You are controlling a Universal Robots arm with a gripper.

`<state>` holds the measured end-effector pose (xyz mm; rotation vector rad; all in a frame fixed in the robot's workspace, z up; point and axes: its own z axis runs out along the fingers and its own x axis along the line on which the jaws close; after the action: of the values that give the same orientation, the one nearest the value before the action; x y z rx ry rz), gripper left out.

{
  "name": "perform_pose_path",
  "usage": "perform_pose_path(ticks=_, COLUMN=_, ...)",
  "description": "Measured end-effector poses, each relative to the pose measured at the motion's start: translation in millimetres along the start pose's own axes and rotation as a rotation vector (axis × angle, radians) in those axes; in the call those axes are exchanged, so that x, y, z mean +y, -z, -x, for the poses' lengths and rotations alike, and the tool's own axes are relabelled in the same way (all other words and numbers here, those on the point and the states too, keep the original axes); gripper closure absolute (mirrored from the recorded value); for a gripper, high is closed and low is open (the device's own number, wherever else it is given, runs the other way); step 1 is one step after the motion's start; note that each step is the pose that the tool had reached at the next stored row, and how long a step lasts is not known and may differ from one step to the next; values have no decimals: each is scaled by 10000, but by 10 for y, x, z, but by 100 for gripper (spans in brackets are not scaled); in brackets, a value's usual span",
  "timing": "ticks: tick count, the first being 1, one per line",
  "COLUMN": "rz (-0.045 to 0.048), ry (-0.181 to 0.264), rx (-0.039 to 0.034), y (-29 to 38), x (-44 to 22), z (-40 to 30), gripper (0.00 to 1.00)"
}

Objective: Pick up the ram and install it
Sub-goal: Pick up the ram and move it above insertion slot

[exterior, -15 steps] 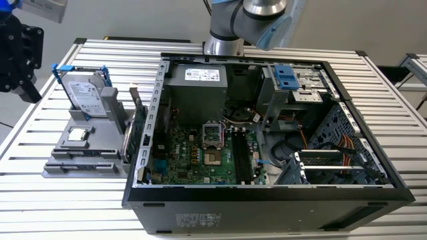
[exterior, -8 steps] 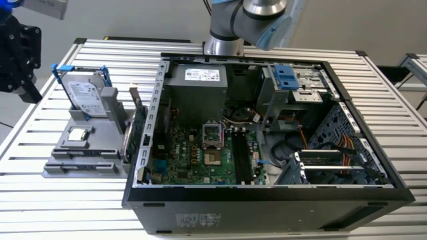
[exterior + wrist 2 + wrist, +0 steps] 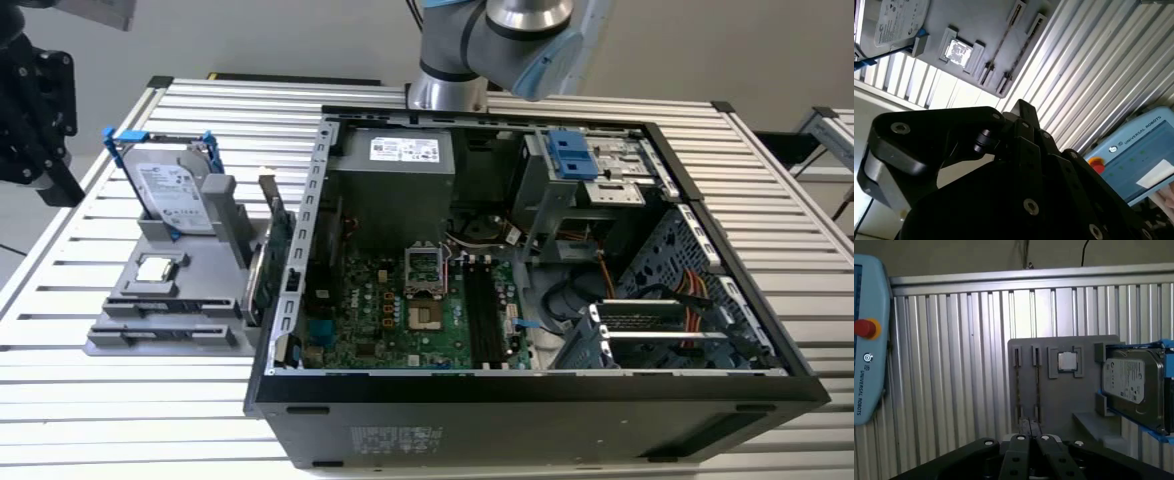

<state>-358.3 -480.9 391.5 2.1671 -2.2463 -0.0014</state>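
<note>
Ram: a thin stick (image 3: 1037,387) stands on edge in the gray holder (image 3: 1054,400), in the slot next to the processor chip. End clips keep it upright, so its top edge is free to grip. The slot beside it seems to hold a second stick.
Task state: not yet picked up; nothing touches it.
Gripper: it (image 3: 1030,426) hangs over the holder's edge at one end of the ram slots, in line with them. The fingers look drawn together with nothing between them.
Processor chip: it (image 3: 1067,361) lies flat in a recess of the holder, between the ram slots and the hard drive.
Hard drive: it (image 3: 1126,382) is propped on the holder, beyond the chip from the ram.
Computer case: it (image 3: 534,395) lies open just beside the holder, on the exterior view's right, with the board facing up for access. Its long black memory slots (image 3: 483,318) seem unfilled.
</note>
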Motion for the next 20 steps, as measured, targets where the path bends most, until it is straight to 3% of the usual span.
perform_pose_path(ticks=11, rz=-20, ry=1356, rx=27, y=0, x=0, z=0, gripper=100)
perform_pose_path(ticks=20, rz=-22, ry=1487, rx=29, y=0, x=0, z=0, gripper=100)
